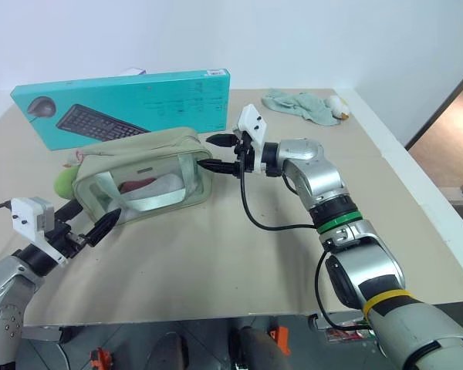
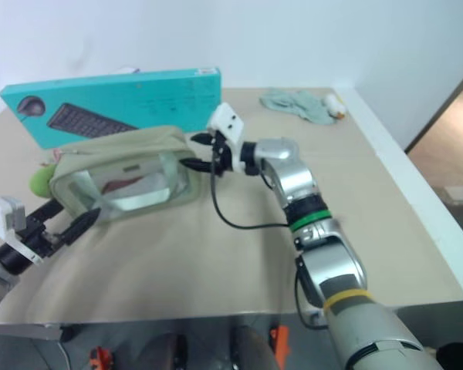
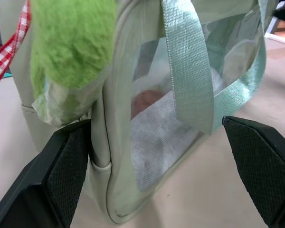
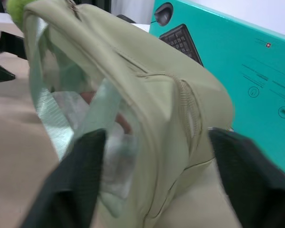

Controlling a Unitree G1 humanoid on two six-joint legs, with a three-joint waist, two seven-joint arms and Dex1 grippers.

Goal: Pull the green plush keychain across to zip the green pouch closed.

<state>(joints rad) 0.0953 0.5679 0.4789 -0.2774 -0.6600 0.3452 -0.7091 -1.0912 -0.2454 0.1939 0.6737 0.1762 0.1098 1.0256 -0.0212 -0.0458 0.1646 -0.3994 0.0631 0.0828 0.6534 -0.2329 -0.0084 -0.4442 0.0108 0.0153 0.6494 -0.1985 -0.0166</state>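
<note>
My right gripper (image 1: 216, 153) straddles the green pouch's (image 1: 143, 176) end unclenched; my left gripper (image 3: 156, 166) gapes opposite, the green plush keychain (image 1: 64, 182) half-hidden behind.

My worktop (image 1: 239, 262) is a pale beige board with a white rim. The green pouch (image 1: 143, 176) lies on it. Just behind the pouch stands a long teal keyboard box (image 1: 127, 108) on its edge. Well off to the pouch's far right lies a crumpled pale teal cloth (image 1: 299, 105) with a white-and-orange end.
</note>
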